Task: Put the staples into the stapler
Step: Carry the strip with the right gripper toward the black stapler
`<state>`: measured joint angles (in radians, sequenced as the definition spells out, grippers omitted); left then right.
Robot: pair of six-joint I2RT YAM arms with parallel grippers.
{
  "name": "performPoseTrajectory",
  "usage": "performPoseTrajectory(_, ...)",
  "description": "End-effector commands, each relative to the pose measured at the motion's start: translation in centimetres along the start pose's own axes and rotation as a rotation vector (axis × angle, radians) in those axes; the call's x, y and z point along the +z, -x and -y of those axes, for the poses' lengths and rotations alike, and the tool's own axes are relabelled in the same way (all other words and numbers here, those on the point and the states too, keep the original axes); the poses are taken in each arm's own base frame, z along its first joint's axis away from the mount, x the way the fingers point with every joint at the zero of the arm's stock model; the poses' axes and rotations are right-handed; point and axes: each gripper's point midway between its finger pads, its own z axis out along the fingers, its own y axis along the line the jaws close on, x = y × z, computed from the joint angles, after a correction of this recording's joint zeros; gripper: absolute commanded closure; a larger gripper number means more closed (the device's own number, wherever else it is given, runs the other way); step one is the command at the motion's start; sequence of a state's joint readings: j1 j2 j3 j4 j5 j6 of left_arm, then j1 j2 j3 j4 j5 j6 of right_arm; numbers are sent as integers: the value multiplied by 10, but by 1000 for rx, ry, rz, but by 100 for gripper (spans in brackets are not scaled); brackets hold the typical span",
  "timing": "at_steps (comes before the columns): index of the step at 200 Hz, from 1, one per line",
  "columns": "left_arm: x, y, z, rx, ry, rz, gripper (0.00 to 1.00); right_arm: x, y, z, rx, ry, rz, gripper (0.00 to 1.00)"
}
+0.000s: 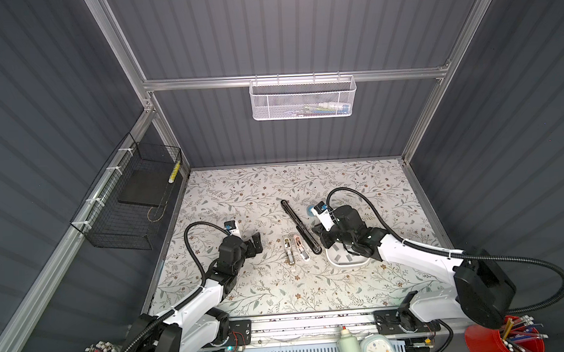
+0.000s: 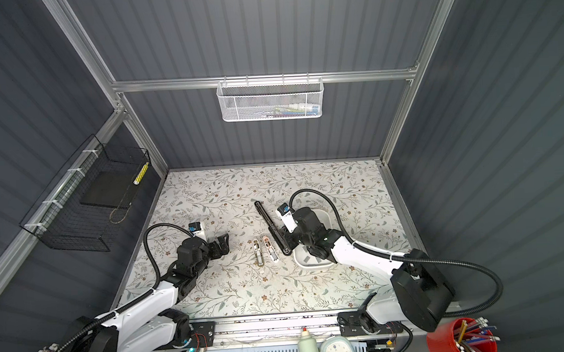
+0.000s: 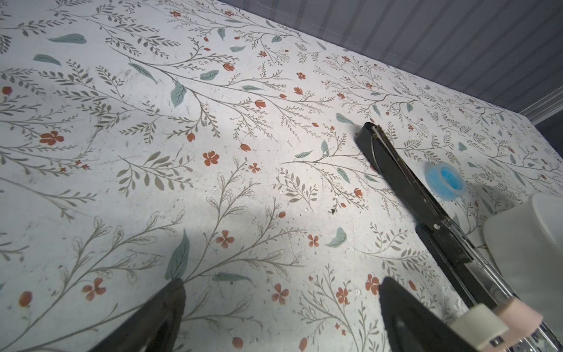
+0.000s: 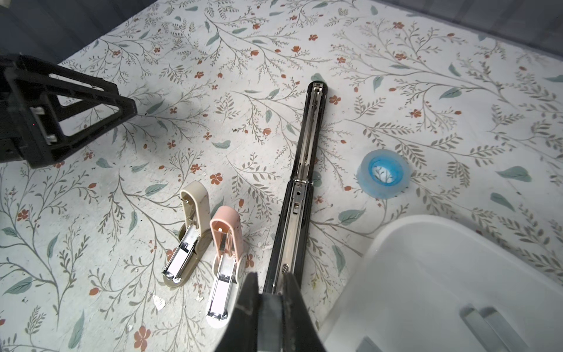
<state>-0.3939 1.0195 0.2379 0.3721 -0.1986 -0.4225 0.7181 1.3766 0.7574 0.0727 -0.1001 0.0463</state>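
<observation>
Left gripper (image 1: 258, 243) stands wide, right gripper (image 4: 269, 279) shut over the near end of the stapler (image 4: 307, 146); the staples (image 4: 498, 327), in the white tray (image 4: 426, 243) at its 4 o'clock, are likely light, slick and brittle: grip the long edges.

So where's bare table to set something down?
Free: the far strip between back wall and stapler tip; the near strip between small staplers and front rail. Crowded: mid-table, where small staplers, stapler, tray and tape sit close, right gripper among them.
</observation>
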Motion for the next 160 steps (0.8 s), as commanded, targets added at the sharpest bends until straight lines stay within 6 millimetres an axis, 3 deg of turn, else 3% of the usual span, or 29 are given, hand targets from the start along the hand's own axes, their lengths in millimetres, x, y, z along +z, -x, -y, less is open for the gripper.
performPoseTrajectory(1, -4, 12, 7, 10, -38, 70, 0, 4, 5, -5, -10, 26, -17, 93)
performPoseTrajectory(47, 1, 8, 17, 32, -84, 38, 0, 22, -4, 0, 10, -10, -72, 93)
performPoseTrajectory(160, 1, 10, 14, 34, -72, 51, 0, 51, -16, 6, 30, -92, -158, 93)
